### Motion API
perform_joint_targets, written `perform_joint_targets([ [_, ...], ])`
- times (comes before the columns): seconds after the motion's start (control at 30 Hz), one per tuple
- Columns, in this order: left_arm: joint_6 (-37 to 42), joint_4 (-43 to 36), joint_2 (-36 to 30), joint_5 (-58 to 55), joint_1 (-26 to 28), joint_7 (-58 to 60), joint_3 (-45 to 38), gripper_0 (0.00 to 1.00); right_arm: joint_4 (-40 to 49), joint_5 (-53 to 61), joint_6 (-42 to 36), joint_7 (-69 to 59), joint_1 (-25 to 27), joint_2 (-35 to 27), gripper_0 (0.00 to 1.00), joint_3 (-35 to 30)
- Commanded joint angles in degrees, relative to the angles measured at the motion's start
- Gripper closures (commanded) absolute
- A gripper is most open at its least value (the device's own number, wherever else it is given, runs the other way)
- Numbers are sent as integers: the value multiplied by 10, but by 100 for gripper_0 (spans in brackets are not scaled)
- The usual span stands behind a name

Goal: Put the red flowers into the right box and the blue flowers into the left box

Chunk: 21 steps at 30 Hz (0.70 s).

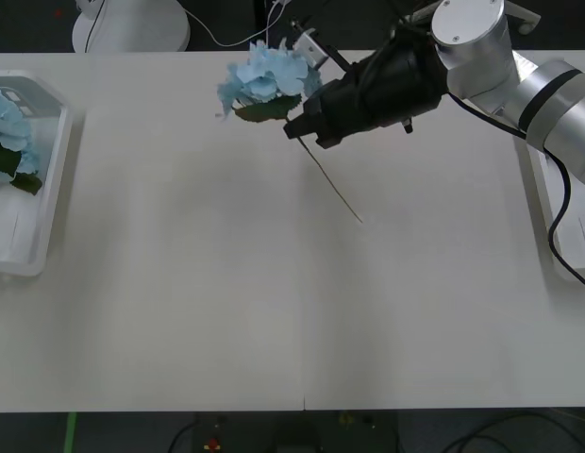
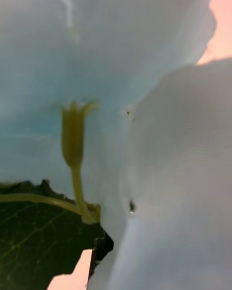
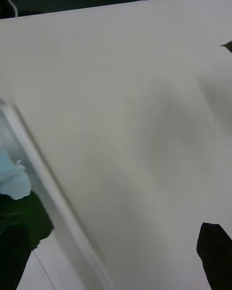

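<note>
The right pincer [image 1: 294,127] is gripping a blue flower [image 1: 262,77] far over the worktop [image 1: 226,283]; it should be carrying it leftward, high enough for the trailing stem, to the left box [image 1: 47,203].

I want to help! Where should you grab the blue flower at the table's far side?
Probably the stem just under the head of the blue flower, from the right, where the right gripper is: the head is fluffy, the stem bare.

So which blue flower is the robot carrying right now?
Look at the far middle of the white table, where the black right claw reaches in. The blue flower at its tip is the one: it hangs in the air with its thin stem slanting down, while the other blue flowers lie in the left box.
</note>
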<state>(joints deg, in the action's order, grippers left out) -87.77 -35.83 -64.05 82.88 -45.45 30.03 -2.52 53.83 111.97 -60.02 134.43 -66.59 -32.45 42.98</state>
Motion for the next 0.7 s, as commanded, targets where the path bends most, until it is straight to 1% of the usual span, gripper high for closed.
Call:
perform_joint_targets([
  [0.03, -22, -19, -18, -78, 0, -66, 28, 0, 46, 32, 32, -88, -48, 21, 100, -8],
  [0.2, -22, -21, -17, -222, 1, -59, 130, 0, 50, 77, 48, -146, -69, 36, 100, -9],
  [0.23, -22, -21, -17, -269, 0, -54, 167, 0, 50, 86, 54, -163, -76, 41, 100, -10],
  [0.3, -22, -21, -12, -333, 0, -24, 219, 0, 52, 101, 64, -182, -85, 48, 100, -11],
  [0.4, -22, -24, 1, -410, 1, 33, 275, 0, 61, 112, 83, -195, -92, 52, 100, -16],
  [0.5, -22, -34, 9, -430, 1, 74, 291, 0, 63, 112, 85, -196, -94, 54, 100, -25],
  [0.7, -22, -60, 33, -451, 1, 154, 291, 0, 65, 119, 85, -197, -93, 57, 100, -26],
])
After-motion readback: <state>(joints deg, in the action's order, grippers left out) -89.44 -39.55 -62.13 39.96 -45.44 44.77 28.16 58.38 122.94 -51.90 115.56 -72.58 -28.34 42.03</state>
